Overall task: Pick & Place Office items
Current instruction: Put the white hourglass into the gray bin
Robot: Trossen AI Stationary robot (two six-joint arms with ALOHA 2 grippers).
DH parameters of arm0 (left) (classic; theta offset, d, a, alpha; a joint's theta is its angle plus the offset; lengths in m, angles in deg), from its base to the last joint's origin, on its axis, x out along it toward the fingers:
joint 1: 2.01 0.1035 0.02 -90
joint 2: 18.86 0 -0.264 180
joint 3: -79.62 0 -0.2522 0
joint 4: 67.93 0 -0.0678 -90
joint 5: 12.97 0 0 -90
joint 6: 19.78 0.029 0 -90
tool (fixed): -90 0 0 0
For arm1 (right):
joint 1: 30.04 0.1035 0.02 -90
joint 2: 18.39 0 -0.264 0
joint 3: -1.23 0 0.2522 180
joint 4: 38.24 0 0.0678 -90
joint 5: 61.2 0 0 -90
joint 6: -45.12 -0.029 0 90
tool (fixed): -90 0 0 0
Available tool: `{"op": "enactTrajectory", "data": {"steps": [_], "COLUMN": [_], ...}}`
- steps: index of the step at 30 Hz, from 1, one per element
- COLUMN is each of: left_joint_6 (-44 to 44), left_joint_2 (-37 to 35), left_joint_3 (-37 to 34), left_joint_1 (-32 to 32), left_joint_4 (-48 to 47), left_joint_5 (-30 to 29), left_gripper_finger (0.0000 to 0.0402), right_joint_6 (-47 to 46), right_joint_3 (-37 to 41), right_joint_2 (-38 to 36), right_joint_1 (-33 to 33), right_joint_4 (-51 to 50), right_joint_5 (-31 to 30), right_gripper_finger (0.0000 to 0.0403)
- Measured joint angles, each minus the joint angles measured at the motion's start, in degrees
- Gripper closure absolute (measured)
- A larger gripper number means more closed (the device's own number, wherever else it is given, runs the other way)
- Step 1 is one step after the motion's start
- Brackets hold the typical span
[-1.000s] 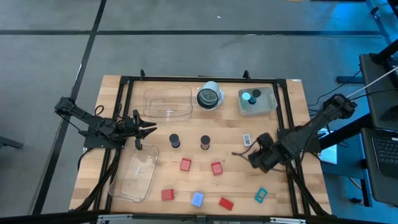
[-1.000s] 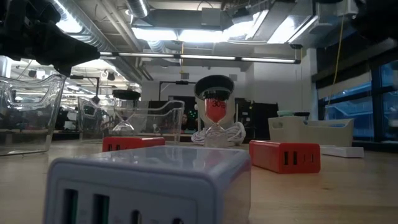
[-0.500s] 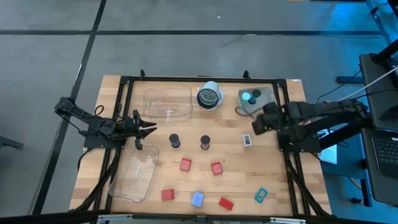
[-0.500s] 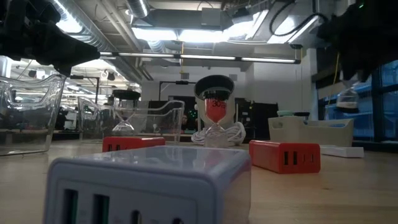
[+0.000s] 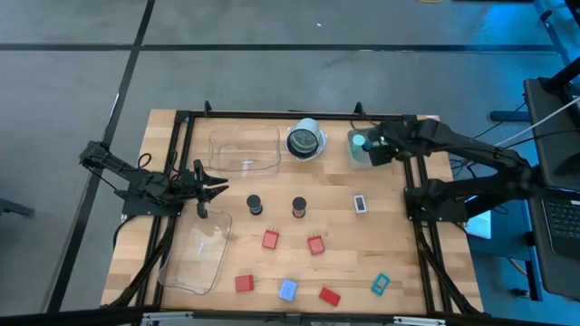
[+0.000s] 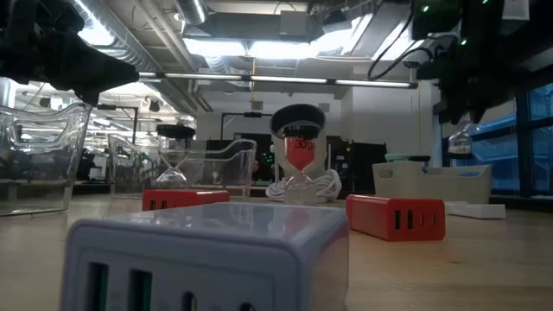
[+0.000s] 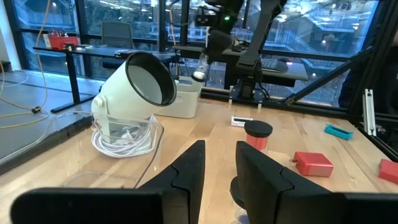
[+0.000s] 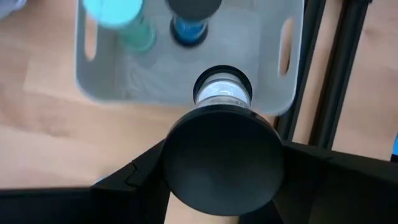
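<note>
My right gripper [image 5: 372, 146] hangs over the grey bin [image 5: 396, 156] at the far right, shut on a small sand timer [image 8: 222, 93] with a black cap and clear glass. The bin holds a teal-capped timer [image 8: 118, 15] and a black-capped blue one [image 8: 189, 18]. On the table stand two black-capped timers [image 5: 255, 205] [image 5: 299, 207]. Red blocks [image 5: 270, 240] [image 5: 315, 244], a pale-blue block [image 5: 287, 290], a teal piece [image 5: 380, 284] and a white piece [image 5: 361, 204] lie flat. My left gripper [image 5: 216, 187] waits level at the left, fingers a little apart, with nothing between them. My right gripper pinches the sand timer's black top cap [image 8: 224, 158] between its two fingers, one on either side of the cap. The fingers come from above, pointing steeply down. The timer hangs below them with its glass [image 6: 460, 138] downward, lifted clear above the bin.
Two clear trays, one at the far left [image 5: 245, 149] and one at the near left [image 5: 195, 258]. A round white object [image 5: 305, 140] with a black rim on a coil of white cable stands at the far middle. Black frame rails [image 5: 412, 181] run along the table's sides.
My right gripper has swung from the table's right middle toward the far edge, rising a little and rolling at the wrist, and now hangs over the grey bin with the timer in its hold. The items on the table have stayed put.
</note>
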Motion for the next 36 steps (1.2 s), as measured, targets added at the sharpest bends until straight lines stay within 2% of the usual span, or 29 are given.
{"op": "enactTrajectory", "data": {"steps": [5,11,21,27,31,36], "left_joint_6": [-0.02,0.0,0.0,0.0,0.0,-0.02], "left_joint_2": [0.0,-0.01,-0.02,-0.01,-0.02,-0.01], "left_joint_3": [0.01,-0.01,-0.01,-0.01,-0.01,0.01], "left_joint_1": [0.0,-0.02,-0.01,-0.02,-0.02,-0.01], "left_joint_4": [0.0,0.0,0.0,0.0,0.0,0.0], "left_joint_5": [-0.01,0.0,0.0,0.0,0.0,0.0], "left_gripper_finger": [0.0315,0.0315,0.0315,0.0315,0.0315,0.0315], "right_joint_6": [7.66,13.57,20.18,22.13,22.96,23.11], "right_joint_3": [-0.01,-0.01,-0.01,-0.01,-0.03,-0.03], "right_joint_2": [4.45,10.58,14.1,14.27,14.66,16.62], "right_joint_1": [-7.49,-14.64,-21.05,-26.49,-27.48,-27.75], "right_joint_4": [5.88,6.83,14.08,14.18,15.93,15.85], "right_joint_5": [0.38,2.21,5.25,5.94,8.6,8.7], "right_gripper_finger": [0.0193,0.0193,0.0193,0.0192,0.0192,0.0192]}}
